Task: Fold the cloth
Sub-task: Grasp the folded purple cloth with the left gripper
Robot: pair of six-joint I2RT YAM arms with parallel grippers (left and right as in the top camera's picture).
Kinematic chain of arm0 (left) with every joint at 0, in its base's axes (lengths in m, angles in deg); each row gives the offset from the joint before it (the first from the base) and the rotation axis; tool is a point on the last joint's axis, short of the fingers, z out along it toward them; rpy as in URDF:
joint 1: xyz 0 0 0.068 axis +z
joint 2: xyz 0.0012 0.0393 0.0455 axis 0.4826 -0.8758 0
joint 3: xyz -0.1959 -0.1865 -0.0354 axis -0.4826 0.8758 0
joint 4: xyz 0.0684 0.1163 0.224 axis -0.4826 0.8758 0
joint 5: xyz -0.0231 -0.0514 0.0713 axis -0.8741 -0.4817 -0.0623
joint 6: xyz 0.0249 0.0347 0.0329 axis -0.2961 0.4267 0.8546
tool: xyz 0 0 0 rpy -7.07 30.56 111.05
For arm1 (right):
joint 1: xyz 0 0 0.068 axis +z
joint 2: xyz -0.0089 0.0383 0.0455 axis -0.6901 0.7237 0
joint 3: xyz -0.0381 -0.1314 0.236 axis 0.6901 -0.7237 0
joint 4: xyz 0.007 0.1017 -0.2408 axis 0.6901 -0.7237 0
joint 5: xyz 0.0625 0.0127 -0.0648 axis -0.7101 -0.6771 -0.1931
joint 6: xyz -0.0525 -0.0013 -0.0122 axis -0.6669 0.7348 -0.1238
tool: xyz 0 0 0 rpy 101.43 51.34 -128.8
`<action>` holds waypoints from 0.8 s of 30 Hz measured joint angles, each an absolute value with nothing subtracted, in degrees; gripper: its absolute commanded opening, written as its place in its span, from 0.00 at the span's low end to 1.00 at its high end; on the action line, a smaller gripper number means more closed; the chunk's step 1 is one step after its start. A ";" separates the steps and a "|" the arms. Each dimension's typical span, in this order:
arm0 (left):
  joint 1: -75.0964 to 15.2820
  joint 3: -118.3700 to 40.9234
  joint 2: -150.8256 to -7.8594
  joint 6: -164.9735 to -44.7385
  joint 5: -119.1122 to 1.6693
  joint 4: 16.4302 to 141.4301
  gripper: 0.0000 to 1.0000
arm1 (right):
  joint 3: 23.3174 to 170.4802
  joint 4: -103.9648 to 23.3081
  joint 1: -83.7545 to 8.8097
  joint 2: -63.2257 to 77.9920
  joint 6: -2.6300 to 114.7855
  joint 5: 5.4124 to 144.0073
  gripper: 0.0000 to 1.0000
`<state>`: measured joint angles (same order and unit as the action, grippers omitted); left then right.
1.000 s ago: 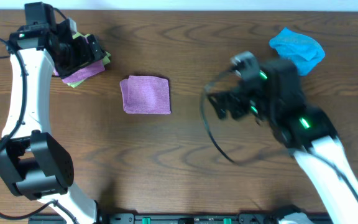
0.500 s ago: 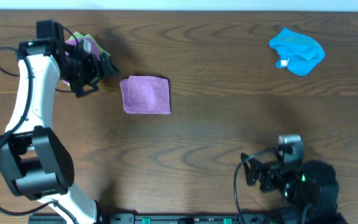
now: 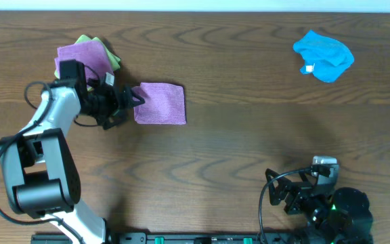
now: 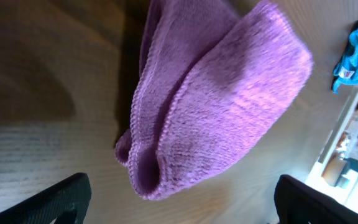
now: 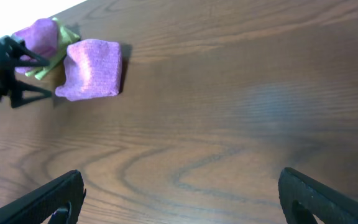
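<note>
A lilac-purple fuzzy cloth (image 3: 160,103) lies folded into a small square left of the table's middle. No white tag shows on it. In the left wrist view it lies mid-frame with bare table around it, with layered edges facing the camera. It also shows in the right wrist view (image 5: 92,68). My left gripper (image 3: 131,102) is open at the cloth's left edge, its jaws wide apart and empty (image 4: 182,208). My right gripper (image 3: 296,196) is open and empty near the front edge, over bare wood (image 5: 179,199).
A stack with another purple cloth (image 3: 81,57) over a green one sits at the back left, behind my left arm. A crumpled bright blue cloth (image 3: 323,55) with a white tag lies at the back right. It also shows in the left wrist view (image 4: 353,53).
My left gripper moved from the back-left stack down and right to the folded cloth's left edge. My right arm pulled back from the table's middle to the front right.
</note>
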<state>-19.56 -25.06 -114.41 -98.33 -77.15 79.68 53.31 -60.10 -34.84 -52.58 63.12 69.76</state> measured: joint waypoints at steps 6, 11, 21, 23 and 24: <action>-19.56 -18.61 -114.41 -103.42 -80.34 70.94 0.95 | 53.31 -60.10 -34.84 -52.58 64.41 69.76 0.99; -20.10 -14.96 -114.41 -106.66 -80.93 65.15 0.95 | 53.31 -60.12 -34.84 -52.58 64.62 69.76 0.99; -22.44 -7.51 -112.47 -117.17 -82.46 47.38 0.98 | 53.31 -60.12 -34.84 -52.58 64.62 69.76 0.99; -23.16 -7.27 -112.34 -118.24 -81.96 45.81 1.00 | 53.31 -60.12 -34.84 -52.58 64.62 69.76 0.99; -23.93 -7.21 -112.18 -118.86 -81.26 44.76 0.93 | 53.31 -60.12 -34.84 -52.58 64.62 69.76 0.99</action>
<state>-23.93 -7.21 -112.18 -118.86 -81.26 44.76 53.31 -60.12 -34.84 -52.58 64.62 69.76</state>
